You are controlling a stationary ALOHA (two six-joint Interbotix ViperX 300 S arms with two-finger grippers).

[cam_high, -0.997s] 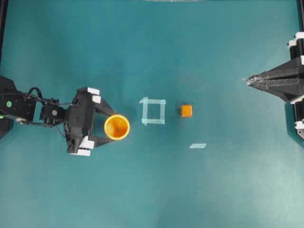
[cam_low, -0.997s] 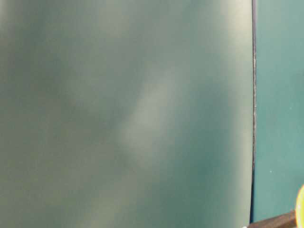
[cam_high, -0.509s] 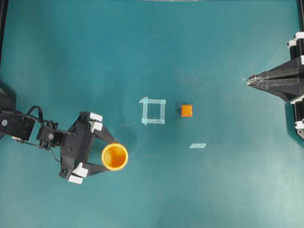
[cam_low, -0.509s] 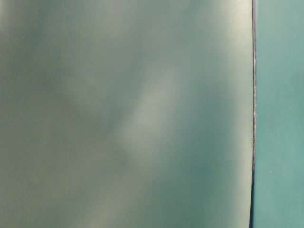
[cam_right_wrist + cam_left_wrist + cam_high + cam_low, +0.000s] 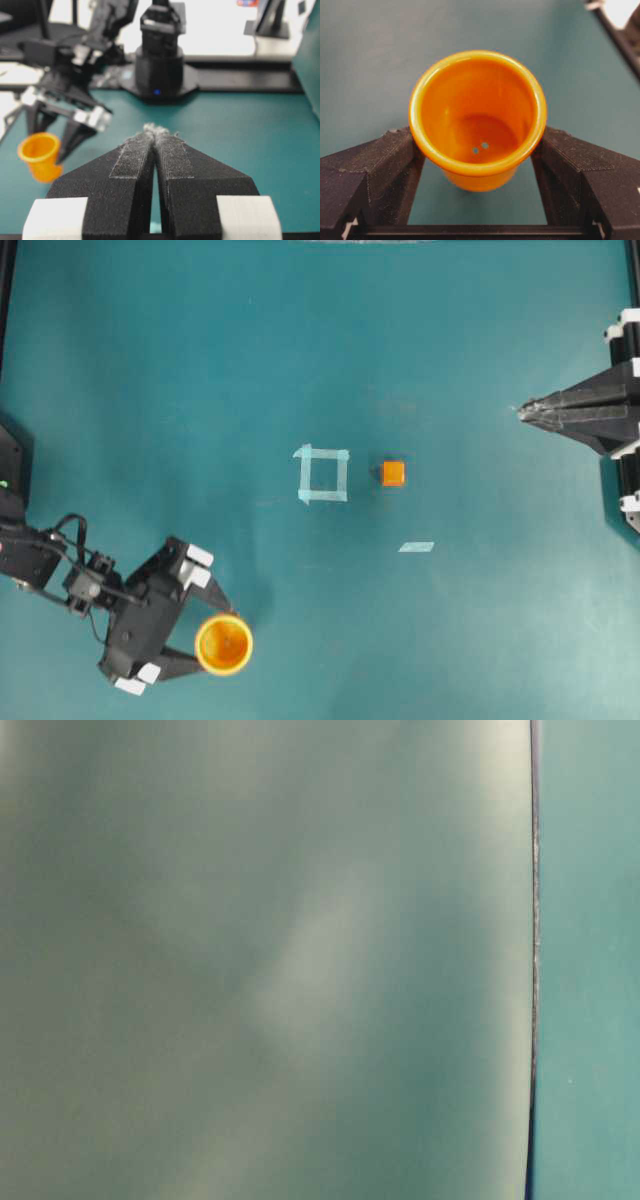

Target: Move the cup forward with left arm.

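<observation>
We hold the cup (image 5: pixel 223 644) between the fingers of our left gripper (image 5: pixel 205 643), near the lower left edge of the table (image 5: pixel 450 360) and apparently raised. It has swung down from beside the tape square (image 5: pixel 322 474) a second ago; setting it down remains. Our right gripper (image 5: pixel 524 410) rests pinched closed (idle).

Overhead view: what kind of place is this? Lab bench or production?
Likely a robotics lab bench: a teal table with a taped square marker, two black arms facing each other, the left gripper clamping an orange cup, and desks and monitors in the right wrist view.
</observation>
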